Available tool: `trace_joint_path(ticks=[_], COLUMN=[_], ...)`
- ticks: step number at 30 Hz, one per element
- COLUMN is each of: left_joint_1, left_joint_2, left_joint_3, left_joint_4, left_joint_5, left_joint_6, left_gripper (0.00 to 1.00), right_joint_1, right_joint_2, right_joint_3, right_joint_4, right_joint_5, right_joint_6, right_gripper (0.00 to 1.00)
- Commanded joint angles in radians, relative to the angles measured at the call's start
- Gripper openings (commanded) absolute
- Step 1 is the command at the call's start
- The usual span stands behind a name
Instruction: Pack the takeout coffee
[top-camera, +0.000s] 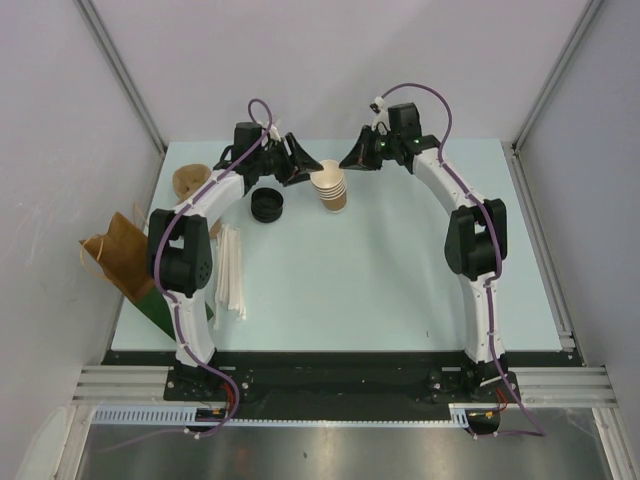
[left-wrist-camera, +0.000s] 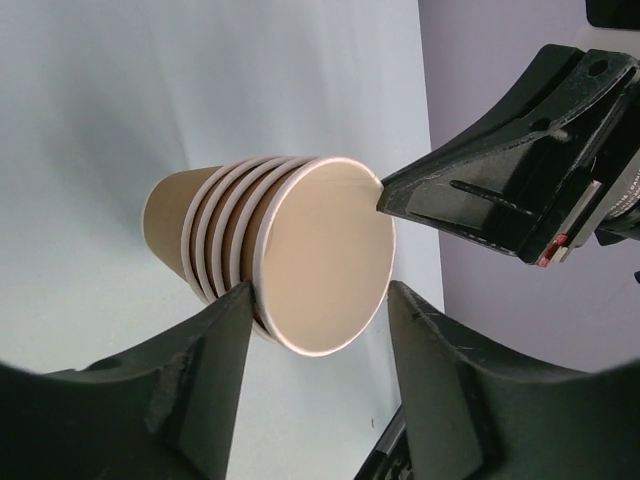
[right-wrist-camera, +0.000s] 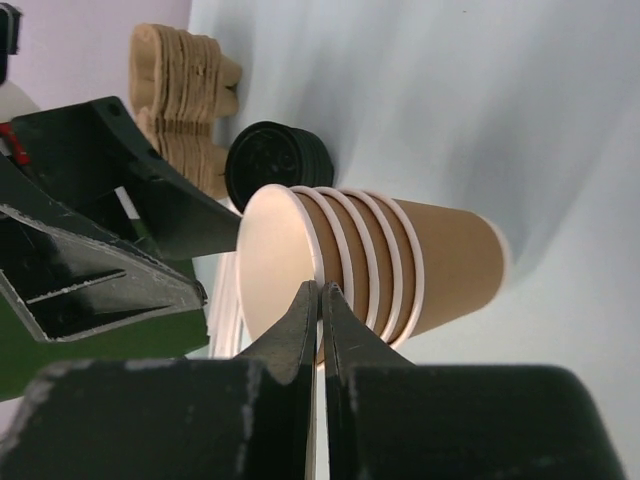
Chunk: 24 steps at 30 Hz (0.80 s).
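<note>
Overhead, the left gripper (top-camera: 300, 162) is hovering at the nested cup stack's (top-camera: 332, 190) ten o'clock, the right gripper (top-camera: 350, 156) at one o'clock. From the left wrist, its jaws are standing apart, flanking the stack's mouth. From the right wrist, its jaws are pressing together at the rim (where the takeout coffee is sitting I cannot tell).

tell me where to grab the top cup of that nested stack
Grip the top cup at its rolled rim, coming from above with a finger either side. The stack stands upright, mouth up, and only a rim band of each cup shows above the next, so the walls below are covered.
</note>
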Motion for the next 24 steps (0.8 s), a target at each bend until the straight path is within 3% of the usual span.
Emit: trace_joint_path(ticks=[1,8,11,17,24], left_joint_1=[-0.018,-0.021,-0.027,-0.033,-0.031], left_joint_2=[-0.016,-0.011,-0.010,-0.028,-0.074], left_joint_3=[-0.011,-0.008,0.001,0.017,0.067], left_joint_4=[0.001,-0.004,-0.012,-0.005,-0.030], left_joint_5=[-0.011,-0.020,-0.019,-0.006,0.017], left_joint_6=[0.019,0.027,0.041,0.047,0.067], left_gripper=[0.64,0.68,0.59,0.57,0.74], right_joint_1=[0.002,-0.024,-0.030,-0.038,-0.064], right_joint_2=[-0.086,-0.085,-0.085,-0.093,-0.126], right_joint_3=[-0.008,-0.052,-0.067,-0.063,-0.023], right_joint_4=[0.104,0.151,0.151,0.160,0.162], right_joint_5=[-0.123,-0.148,-0.149,-0.160,-0.168], right_joint_6=[0.095,0.147,0.146,0.147,0.147], right_gripper=[0.00,0.00,0.00,0.00,0.00])
